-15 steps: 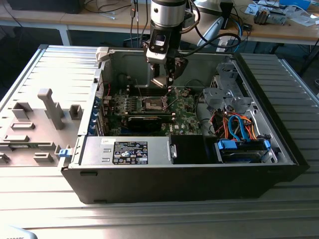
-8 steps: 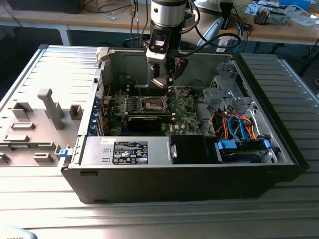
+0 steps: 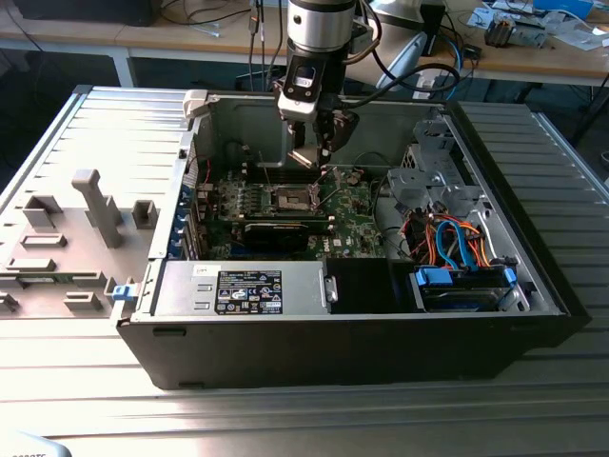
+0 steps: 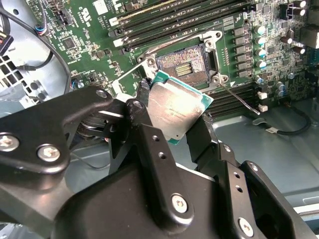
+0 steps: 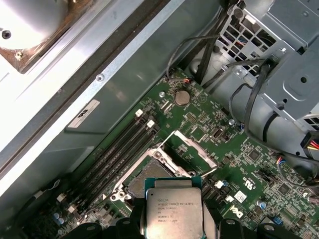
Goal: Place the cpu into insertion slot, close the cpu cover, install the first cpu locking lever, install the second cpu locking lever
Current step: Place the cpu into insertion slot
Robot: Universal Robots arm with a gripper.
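Observation:
My gripper [image 3: 314,152] is shut on the cpu [image 4: 175,110], a flat square chip with a dull silver top and green edging. Its black fingers [image 4: 144,97] pinch two opposite edges. The chip hangs tilted a little above the motherboard, close over the insertion slot [image 4: 182,63], whose bare contact field lies open. In the first wrist view the cpu [image 5: 173,211] sits just before the slot [image 5: 149,175], and the cpu cover [image 5: 195,148], a thin silvery frame with an open window, stands swung up beyond it. A thin wire locking lever [image 4: 240,100] sticks out free beside the socket.
The open computer case [image 3: 533,276] surrounds the green motherboard [image 3: 357,228]. Memory slots [image 4: 189,20] flank the socket. A power supply box [image 3: 243,288] lies along the front, a drive cage [image 3: 433,167] and coloured cables [image 3: 447,238] on the exterior view's right. A grey board with block-like holders lies on the left.

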